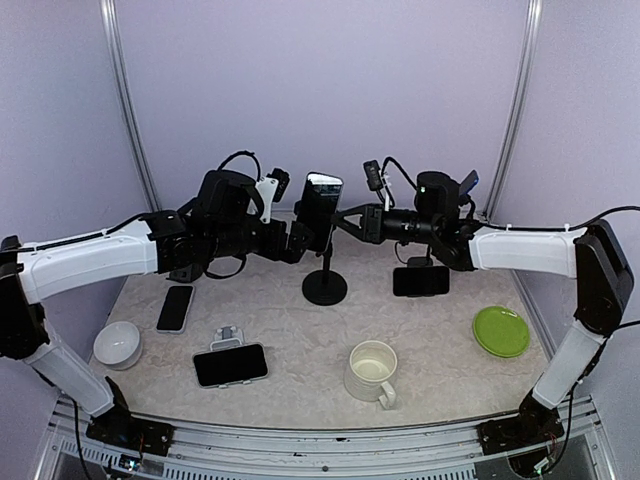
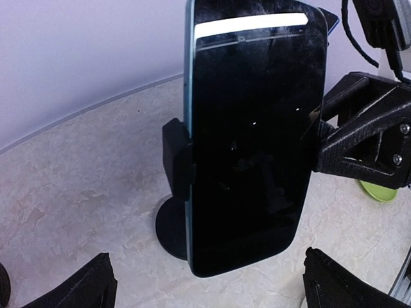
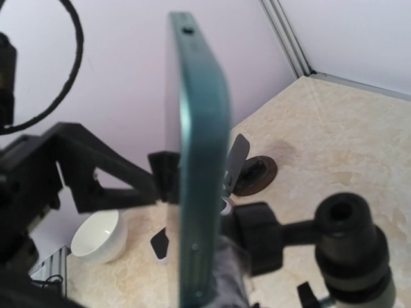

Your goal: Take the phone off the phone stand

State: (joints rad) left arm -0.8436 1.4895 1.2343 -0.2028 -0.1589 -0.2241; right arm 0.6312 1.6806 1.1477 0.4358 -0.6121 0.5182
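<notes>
Black glass fills my left wrist view: the phone [image 2: 250,141] stands upright in the phone stand [image 1: 324,288], with the stand's side clamps hugging both of its long edges. So the task's main step is not yet done; the phone sits in its cradle, well above the table [image 2: 77,179].

My left fingers [image 2: 87,285] are spread wide and hold nothing. Their tips show at the bottom corners of the wrist view, with the phone's screen facing me and none of it between them.

My right fingers [image 2: 359,138] reach in from the other side and sit right at the phone's far edge. From these views I cannot tell whether they are closed on it or only touching it. In my right wrist view the phone is edge-on and close, which hides the contact.

As I judge it, only the right approach is made. What is left is the left approach, a sure grip, working the phone free of the clamps, and setting it down.
</notes>
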